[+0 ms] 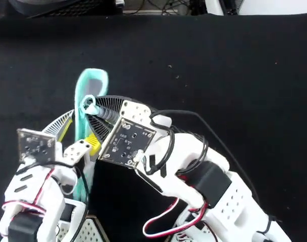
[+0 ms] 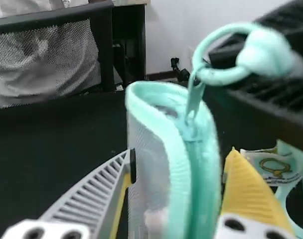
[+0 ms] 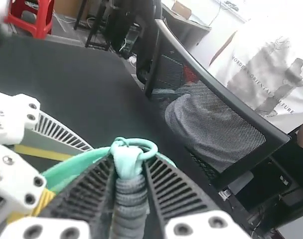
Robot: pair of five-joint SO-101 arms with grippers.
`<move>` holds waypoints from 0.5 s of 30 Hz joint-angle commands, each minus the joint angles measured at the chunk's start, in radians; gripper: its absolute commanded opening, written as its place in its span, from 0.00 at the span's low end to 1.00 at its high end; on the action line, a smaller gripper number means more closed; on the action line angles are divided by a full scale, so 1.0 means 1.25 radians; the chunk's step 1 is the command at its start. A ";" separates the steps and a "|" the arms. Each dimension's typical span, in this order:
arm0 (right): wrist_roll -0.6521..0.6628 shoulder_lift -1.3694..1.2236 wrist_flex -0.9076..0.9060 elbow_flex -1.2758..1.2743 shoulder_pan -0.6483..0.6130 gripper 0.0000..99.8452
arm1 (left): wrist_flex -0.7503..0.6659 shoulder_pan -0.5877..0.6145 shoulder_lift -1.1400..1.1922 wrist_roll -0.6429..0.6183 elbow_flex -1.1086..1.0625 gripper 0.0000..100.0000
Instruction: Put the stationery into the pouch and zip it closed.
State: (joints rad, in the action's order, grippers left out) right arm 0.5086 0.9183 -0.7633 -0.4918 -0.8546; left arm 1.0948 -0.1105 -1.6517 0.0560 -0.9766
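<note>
The mint pouch (image 1: pixel 94 80) stands on its long edge on the black table, zip side up. My left gripper (image 1: pixel 81 133) is shut on the pouch, its grey ribbed finger (image 2: pixel 89 199) on one side and its yellow finger (image 2: pixel 246 189) on the other, with the pouch (image 2: pixel 156 149) pinched between them. My right gripper (image 1: pixel 93 112) is shut on the mint zip pull (image 3: pixel 127 158), whose ring (image 3: pixel 135 146) sticks out past the black ribbed fingers (image 3: pixel 86 191). In the left wrist view the zip pull (image 2: pixel 263 52) hangs above the zip line.
The black table (image 1: pixel 219 65) stretches open to the right and far side of the pouch. Both arms crowd the near edge over a perforated base plate (image 1: pixel 90 233). A mesh chair (image 3: pixel 216 129) stands past the table.
</note>
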 commanded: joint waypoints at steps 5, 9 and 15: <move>-0.002 0.023 -0.006 0.061 -0.006 0.01 | -0.009 0.010 -0.001 0.012 0.019 0.24; -0.002 0.019 -0.006 0.061 -0.005 0.01 | -0.009 0.010 -0.001 0.015 0.050 0.08; -0.002 0.018 -0.004 0.056 -0.005 0.01 | -0.006 0.009 -0.001 0.017 0.055 0.14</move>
State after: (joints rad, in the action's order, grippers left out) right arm 0.5086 0.9183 -0.7710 -0.4872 -0.8577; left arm 1.0948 -0.1105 -1.6517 0.0836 -0.9643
